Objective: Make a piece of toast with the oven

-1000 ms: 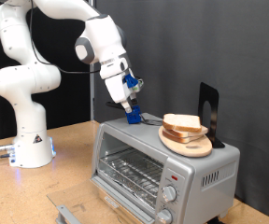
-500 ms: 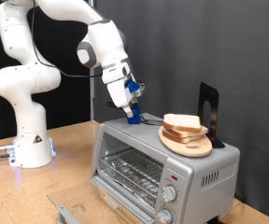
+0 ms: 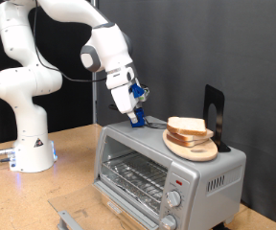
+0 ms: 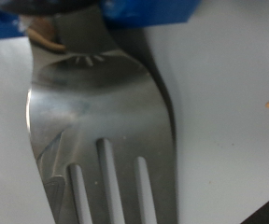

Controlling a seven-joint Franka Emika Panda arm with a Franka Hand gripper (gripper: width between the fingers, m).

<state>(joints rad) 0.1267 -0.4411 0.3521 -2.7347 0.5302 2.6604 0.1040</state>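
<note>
Black backdrop | one oven (image 3: pixel 167 168) | toast slices (image 3: pixel 188 126) | fingers (image 3: pixel 135 119) gripping fork (image 4: pixel 102 131)

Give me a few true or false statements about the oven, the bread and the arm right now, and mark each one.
1. The pieces of toast lie on a round wooden plate on top of the oven. True.
2. The toast is already on the wire rack inside. False: the rack is bare.
3. The oven door is open. True.
4. The tool is down by the oven's knobs. False: it is above the oven's top, on the exterior view's left of the plate.
5. The wrist view shows a metal fork close up. True.
</note>
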